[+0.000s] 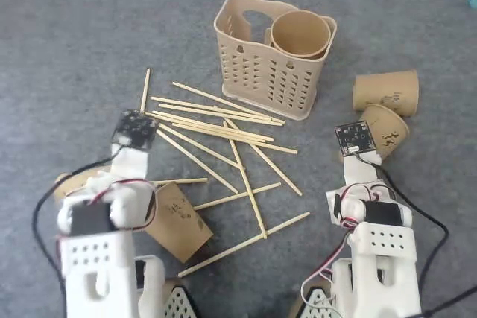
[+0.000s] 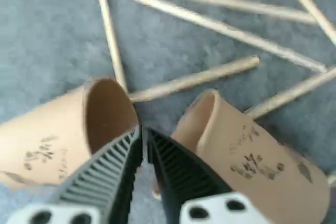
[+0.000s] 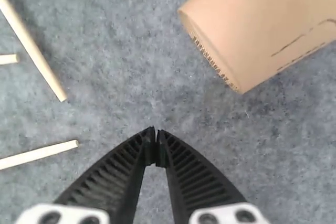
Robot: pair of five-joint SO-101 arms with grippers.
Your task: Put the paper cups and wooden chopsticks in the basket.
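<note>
Left hand [image 2: 145, 129], ribbed black plastic, is pinched fully together on nothing, its tip between two tan paper cups [image 2: 247, 150] lying on their sides. Right hand [image 3: 156, 134], likewise closed and empty, hangs over the fuzzy grey surface [image 3: 131, 66]. We count five cups: two more lie near the right hand, and one stands upright in the slotted beige basket [image 1: 257, 72]. Roughly thirteen slim wooden chopsticks [image 1: 216, 132] lie scattered, crossing.
</note>
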